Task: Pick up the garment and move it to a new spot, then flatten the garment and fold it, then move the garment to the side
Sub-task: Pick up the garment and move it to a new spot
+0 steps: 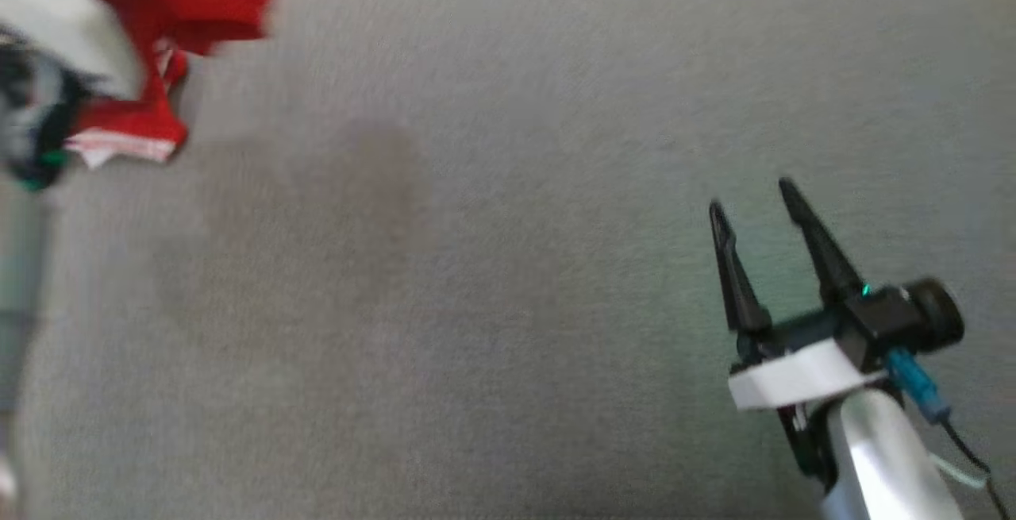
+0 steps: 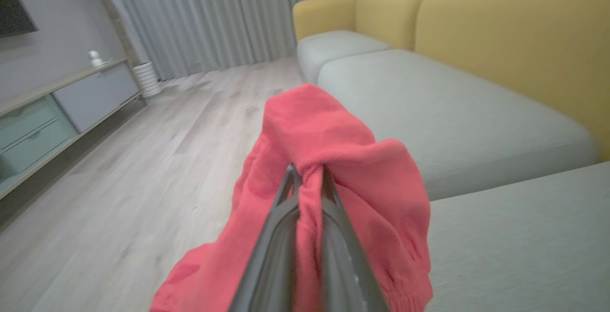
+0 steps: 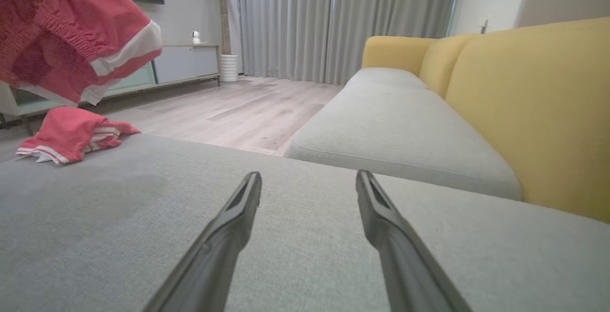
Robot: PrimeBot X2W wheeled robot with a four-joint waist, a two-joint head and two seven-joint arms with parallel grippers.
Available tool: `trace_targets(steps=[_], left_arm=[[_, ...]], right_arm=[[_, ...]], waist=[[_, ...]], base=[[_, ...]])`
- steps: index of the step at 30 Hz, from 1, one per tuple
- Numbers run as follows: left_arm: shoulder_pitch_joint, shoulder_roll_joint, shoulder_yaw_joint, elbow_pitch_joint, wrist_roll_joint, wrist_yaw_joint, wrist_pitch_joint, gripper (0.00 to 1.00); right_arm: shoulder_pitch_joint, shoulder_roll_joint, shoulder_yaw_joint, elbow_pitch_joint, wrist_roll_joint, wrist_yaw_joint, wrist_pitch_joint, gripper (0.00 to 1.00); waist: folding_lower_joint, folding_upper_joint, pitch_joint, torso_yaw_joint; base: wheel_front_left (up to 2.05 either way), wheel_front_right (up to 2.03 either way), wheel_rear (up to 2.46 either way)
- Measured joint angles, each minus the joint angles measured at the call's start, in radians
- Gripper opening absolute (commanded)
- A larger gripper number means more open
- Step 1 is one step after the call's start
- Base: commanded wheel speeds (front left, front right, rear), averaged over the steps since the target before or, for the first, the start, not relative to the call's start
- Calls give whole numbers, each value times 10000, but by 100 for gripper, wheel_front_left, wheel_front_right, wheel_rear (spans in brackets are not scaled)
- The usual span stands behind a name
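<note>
- The red garment (image 2: 333, 131) is pinched by the left gripper (image 2: 307, 171), whose fingers are pressed together on a narrow bunched fold. It is held in the air over the left edge of the grey sofa cushion (image 1: 508, 266), with the wooden floor (image 2: 143, 159) just beyond.
- Only a thin pleat is caught, so the cloth could be pulled out of the pinch by a quick swing or by its own hanging weight.
- A red heap (image 3: 71, 135) with white stripes is seen lying on the cushion's corner under the hanging part. If it is brushed by the lifted cloth, it could be dragged over the edge or snagged when the garment is carried.
- The cloth is gathered into a wad, so it is likely to be laid down crumpled, and flattening would be made harder.
- The fingers of the right gripper (image 1: 752, 198) are spread wide and nothing is held. It is poised over bare cushion, well apart from the garment, so a slip could not be caught.
- The left of the head view is blurred, and the garment is cut off by its top edge.
- The hanging cloth and the heap are two separate pieces.
- An elastic band and white trim suggest shorts, but the kind of garment cannot be settled.
</note>
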Motion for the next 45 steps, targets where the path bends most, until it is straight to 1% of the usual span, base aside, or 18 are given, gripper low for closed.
trace_targets(steps=[4, 9, 14, 17, 20, 24, 27, 28, 29, 30, 35, 39, 42, 45], left_arm=[[2, -966, -763, -836, -378, 0, 186, 0], [47, -2094, -1695, -1494, -742, 0, 127, 0], [479, -2784, -2980, -1613, -744, 0, -560, 0], [1105, -2953, -3676, -940, -569, 0, -1267, 0], [1739, -2974, -3990, 230, -102, 58, -2027, 0], [2194, -3053, -4100, 1774, 242, 391, -2999, 0], [2206, -3164, -4067, 2566, 313, 604, -3766, 0], [2205, -3229, -4069, 2767, 313, 614, -3952, 21], [2204, -3317, -4069, 2943, 311, 608, -4090, 58], [2200, -3400, -4071, 3099, 311, 608, -4215, 100], [2041, -3680, -4046, 3494, 309, 598, -4673, 100], [2026, -3684, -3967, 3496, 280, 537, -4844, 100], [2164, -3643, -3743, 3306, 278, 635, -4903, 100], [2583, -3540, -3501, 2821, 163, 869, -4987, 100]], right_arm=[[407, 25, 0, 309, 437, -2, -105, 100], [412, 54, 36, 456, 675, -2, -161, 100], [410, 58, 82, 483, 849, -2, -165, 100], [402, 63, 81, 483, 993, -2, -165, 100], [396, 73, 67, 477, 999, -2, -165, 100], [393, 84, 65, 449, 1005, -2, -165, 100], [391, 88, 63, 439, 1080, -2, -165, 100], [391, 88, 54, 439, 1085, -2, -165, 100], [391, 88, 42, 439, 1083, -2, -165, 100], [392, 88, 21, 447, 1083, -2, -165, 100], [392, 92, 0, 468, 1080, -2, -165, 100], [395, 94, -36, 483, 965, -2, -165, 100], [411, 102, -198, 497, 895, -2, -167, 100], [442, 102, -295, 502, 894, -2, -180, 100]], waist=[[-1, 0, -723, -433], [1, 0, -1129, -1153], [2, 0, -1105, -1752], [4, 0, -894, -1982], [4, 0, -686, -2217], [4, 0, -402, -2489], [5, 0, -211, -2629], [5, 0, -163, -2651], [5, 0, -132, -2654], [6, 0, -123, -2633], [4, 0, -289, -2456], [3, 0, -574, -2267], [3, 0, -834, -2107], [3, 0, -1116, -1931]], base=[[0, 0, 0], [0, 0, 0], [0, 0, 0], [0, 0, 0], [0, 0, 0], [0, 0, 0], [0, 0, 0], [0, 0, 0], [0, 0, 0], [0, 0, 0], [0, 0, 0], [0, 0, 0], [0, 0, 0], [0, 0, 0]])
